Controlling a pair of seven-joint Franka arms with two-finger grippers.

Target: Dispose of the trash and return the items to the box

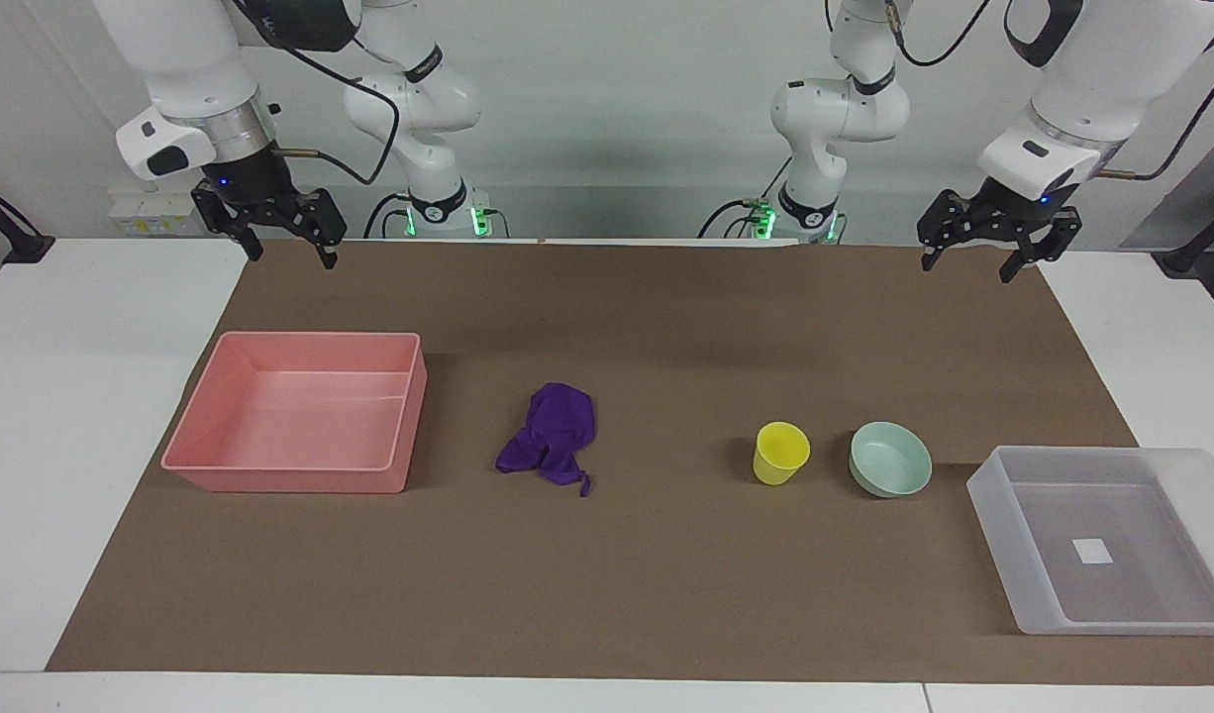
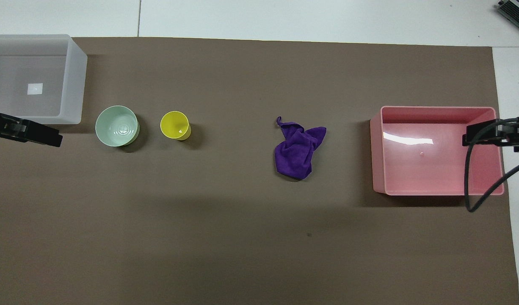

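Both arms wait high over the left and right parts of the brown mat (image 1: 607,584). The left gripper (image 1: 975,254) and right gripper (image 1: 288,242) have fingers spread and hold nothing. The purple cloth (image 1: 551,436) lies between the pink tray (image 1: 300,414) and the yellow cup (image 1: 780,453); the green bowl (image 1: 890,458) stands between this cup and the frosted box (image 1: 1003,535).

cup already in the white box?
No. The yellow cup stands on the brown mat beside the green bowl; the white box holds only its label.

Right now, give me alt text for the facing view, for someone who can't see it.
On a brown mat lie, in a row, a pink tray, a purple cloth wad, a yellow cup, a mint-green bowl and a frosted-white bin. The left gripper and right gripper wait open, raised above the mat's left and right parts.
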